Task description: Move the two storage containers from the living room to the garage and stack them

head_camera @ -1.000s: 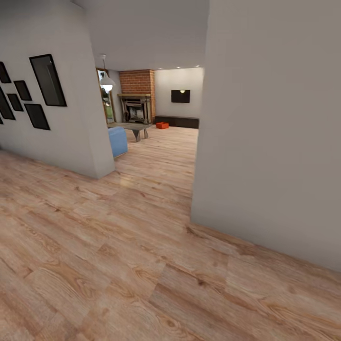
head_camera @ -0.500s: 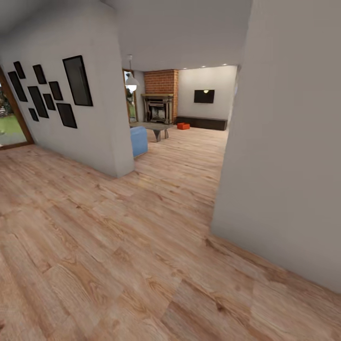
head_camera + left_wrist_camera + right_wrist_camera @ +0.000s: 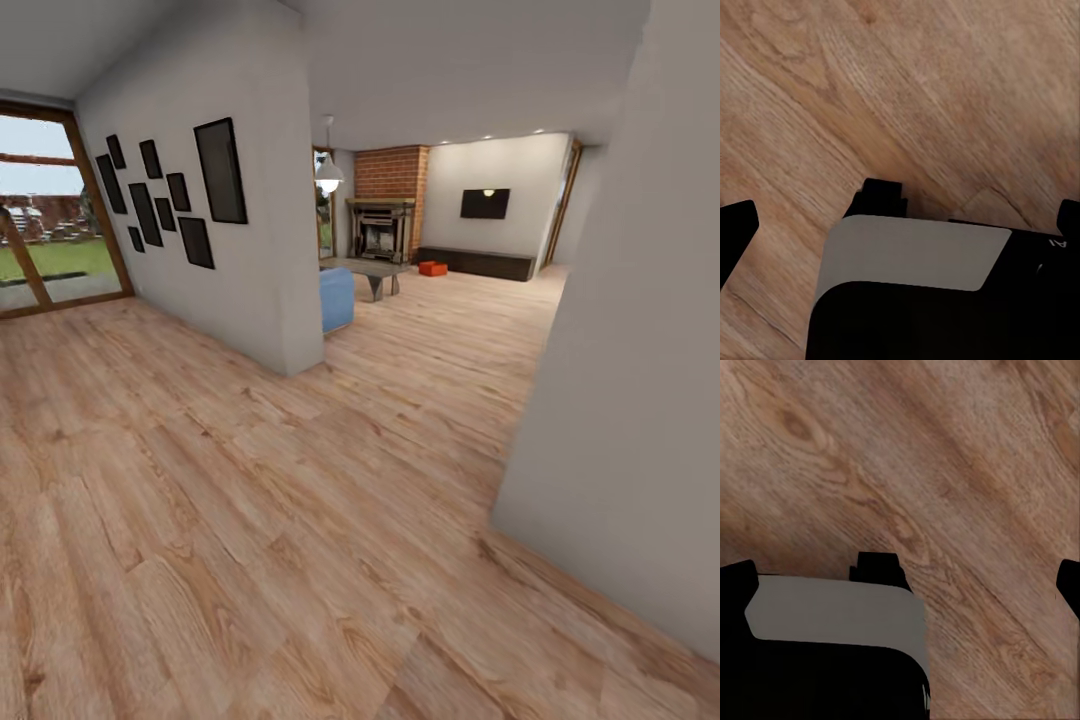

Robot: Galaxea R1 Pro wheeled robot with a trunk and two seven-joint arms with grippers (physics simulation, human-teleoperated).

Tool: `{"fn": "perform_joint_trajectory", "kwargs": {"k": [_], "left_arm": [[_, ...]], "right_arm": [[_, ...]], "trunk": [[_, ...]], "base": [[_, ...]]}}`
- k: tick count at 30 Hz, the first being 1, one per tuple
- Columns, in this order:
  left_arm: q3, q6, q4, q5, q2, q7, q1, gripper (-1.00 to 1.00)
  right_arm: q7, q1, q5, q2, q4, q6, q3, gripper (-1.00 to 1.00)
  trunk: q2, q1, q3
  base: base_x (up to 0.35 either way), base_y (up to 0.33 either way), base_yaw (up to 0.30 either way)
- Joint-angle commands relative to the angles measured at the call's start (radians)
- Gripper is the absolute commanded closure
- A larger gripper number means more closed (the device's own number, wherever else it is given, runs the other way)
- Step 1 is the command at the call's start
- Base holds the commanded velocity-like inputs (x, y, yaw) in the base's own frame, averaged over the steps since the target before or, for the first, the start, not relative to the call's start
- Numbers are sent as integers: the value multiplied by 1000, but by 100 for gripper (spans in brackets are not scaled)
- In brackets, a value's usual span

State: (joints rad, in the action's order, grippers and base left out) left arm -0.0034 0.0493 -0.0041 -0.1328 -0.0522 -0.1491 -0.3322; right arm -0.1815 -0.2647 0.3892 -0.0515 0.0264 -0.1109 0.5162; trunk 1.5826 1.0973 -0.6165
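Far down the room, one orange-red storage container [image 3: 432, 268] sits on the wood floor of the living room [image 3: 450, 300], in front of a long dark bench. It is too small to tell whether a second one is beside it. The garage is out of view. In the left wrist view my left gripper [image 3: 902, 219] hangs over wood planks, its dark fingers [image 3: 735, 225] wide apart with nothing between them. In the right wrist view my right gripper [image 3: 902, 577] is likewise open and empty above the planks.
A white wall with black picture frames [image 3: 222, 170] ends in a corner at left. A second white wall [image 3: 640, 380] juts in close at right. Between them the passage leads to a blue sofa [image 3: 336, 297], coffee table [image 3: 372, 270] and brick fireplace [image 3: 385, 225]. A glass door [image 3: 50, 230] stands far left.
The camera has turned left, so the whole picture has shifted right. The glass door at far left and more of the framed wall have come into view.
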Motion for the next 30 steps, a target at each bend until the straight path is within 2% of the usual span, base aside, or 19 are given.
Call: {"fn": "perform_joint_trajectory", "kwargs": {"k": [1,30], "left_arm": [[-1,3,0,-9,0,-3,-1,-100],[-1,4,0,-8,-1,-3,-1,-100]], "right_arm": [[-1,-1,10,-1,3,-6,8,-100],[-1,-1,10,-1,3,-10,8,-100]], "trunk": [[0,1,-1],[0,1,-1]], "base": [[321,0,223],[321,0,16]]}}
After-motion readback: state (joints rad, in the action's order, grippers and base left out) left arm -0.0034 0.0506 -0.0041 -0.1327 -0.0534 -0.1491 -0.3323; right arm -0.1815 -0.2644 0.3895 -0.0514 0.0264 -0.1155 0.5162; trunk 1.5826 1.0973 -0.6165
